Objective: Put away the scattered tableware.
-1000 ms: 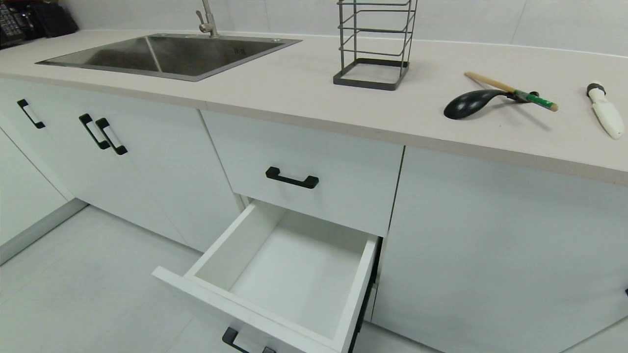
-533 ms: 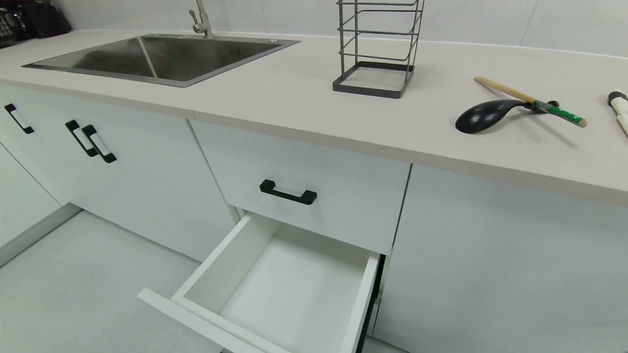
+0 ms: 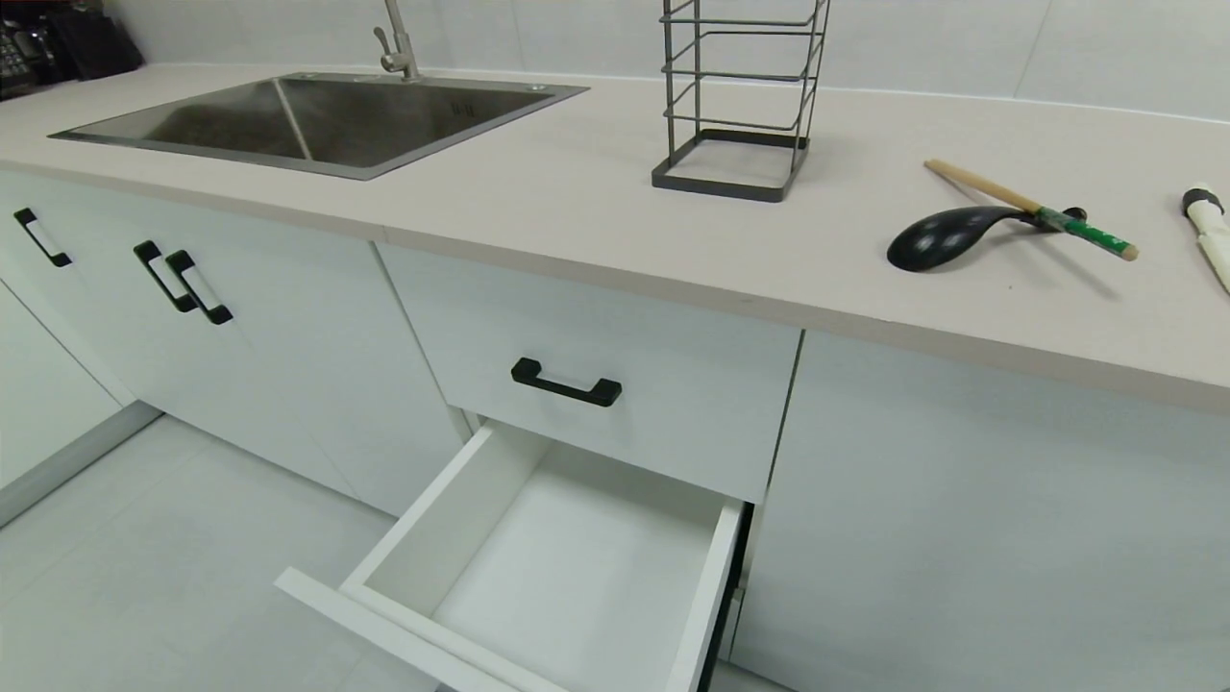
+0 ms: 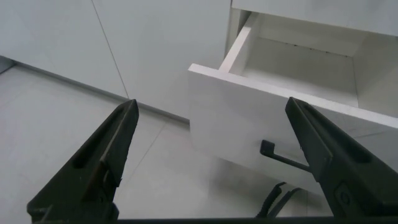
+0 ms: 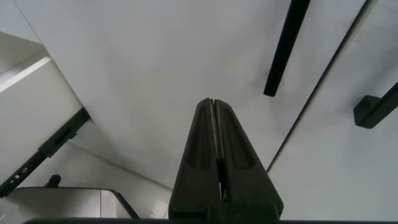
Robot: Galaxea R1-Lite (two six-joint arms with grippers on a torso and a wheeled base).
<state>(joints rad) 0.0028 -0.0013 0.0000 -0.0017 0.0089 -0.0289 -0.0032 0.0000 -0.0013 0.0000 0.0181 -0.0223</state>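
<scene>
1. Bench layout (head view). The bench carries a sink with a faucet at its left end. An empty-framed wire rack stands upright near the middle.

2. Tableware. A black spoon lies on the bench, well to the right of the wire rack, with its bowl toward the rack. A wooden chopstick with a green band near one end lies across the spoon's handle and touches it. The banded end points away from the rack. A white utensil with a black cap lies farther right, apart from the spoon, and is cut off by the picture's edge. Its type cannot be determined.

3. Drawers. The upper drawer is shut and has a black handle. Directly below it, the lower drawer is pulled out. To the left are cabinet doors with black door handles.

4. Left tool. The fingers are spread wide and grasp nothing. The tool hangs low above the floor, apart from the lower drawer's front panel, whose pull is visible below the rim.

5. Right tool. The fingers are clenched tip to tip with nothing between them. The tool faces a white cabinet panel that has a black bar handle.
</scene>
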